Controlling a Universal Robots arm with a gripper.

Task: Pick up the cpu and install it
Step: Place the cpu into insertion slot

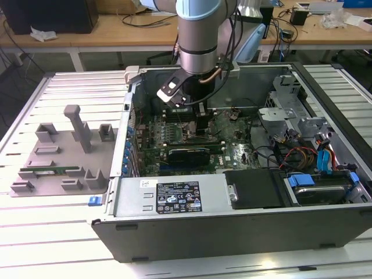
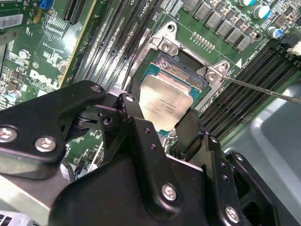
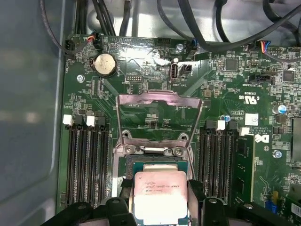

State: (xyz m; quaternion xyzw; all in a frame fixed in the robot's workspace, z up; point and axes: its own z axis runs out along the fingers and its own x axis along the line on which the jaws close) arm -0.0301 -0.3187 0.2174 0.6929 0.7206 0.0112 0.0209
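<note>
Exterior view: arm (image 1: 197, 35) reaches down into case (image 1: 232, 226). Second wrist view: claw (image 2: 160, 111) appears clenched on cpu (image 2: 167, 99) edges, directly over socket (image 2: 186, 63). First wrist view: frame (image 3: 160, 97) stands open behind socket. Advise keeping cpu level, with corners aligned.

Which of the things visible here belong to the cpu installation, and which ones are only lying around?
For the job: the cpu, held in the gripper; the open socket under it; its raised metal frame.
Just lying about: the memory stick on the grey holder; the coin battery; the coloured cables.
</note>
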